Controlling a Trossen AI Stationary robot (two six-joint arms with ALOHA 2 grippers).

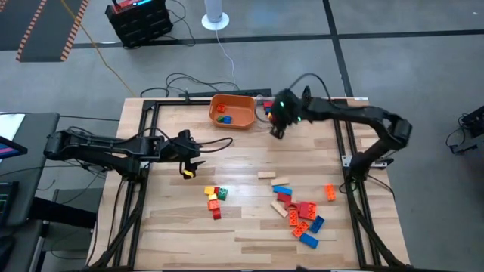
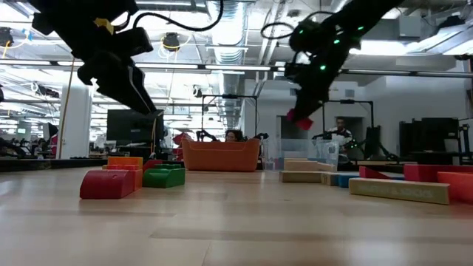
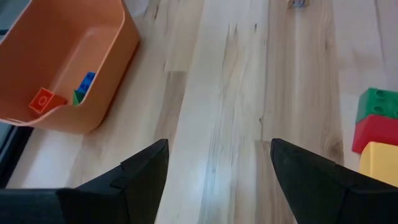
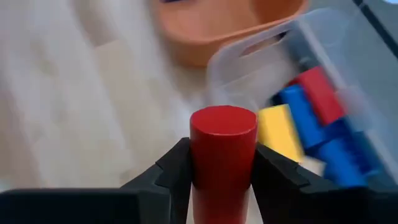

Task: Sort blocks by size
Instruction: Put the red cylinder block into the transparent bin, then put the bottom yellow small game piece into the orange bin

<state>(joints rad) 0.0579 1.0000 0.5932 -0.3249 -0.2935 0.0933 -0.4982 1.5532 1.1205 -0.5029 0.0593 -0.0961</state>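
Right gripper (image 4: 222,180), clamped on a red block (image 4: 222,149), hangs above the table just beside the clear container (image 4: 323,81) and the orange bowl (image 1: 232,110), so a release short of the rim could drop it outside onto the wood.

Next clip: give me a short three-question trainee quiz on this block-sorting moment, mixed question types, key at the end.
1. True or false: the right gripper is shut on a red block.
2. Multiple choice: the left gripper is A) open and empty, B) holding a yellow block, C) inside the orange bowl.
3. Fill in: beside the orange bowl, near the right gripper, stands a clear plastic ___ holding blocks.

Key: 1 true; 2 A; 3 container.
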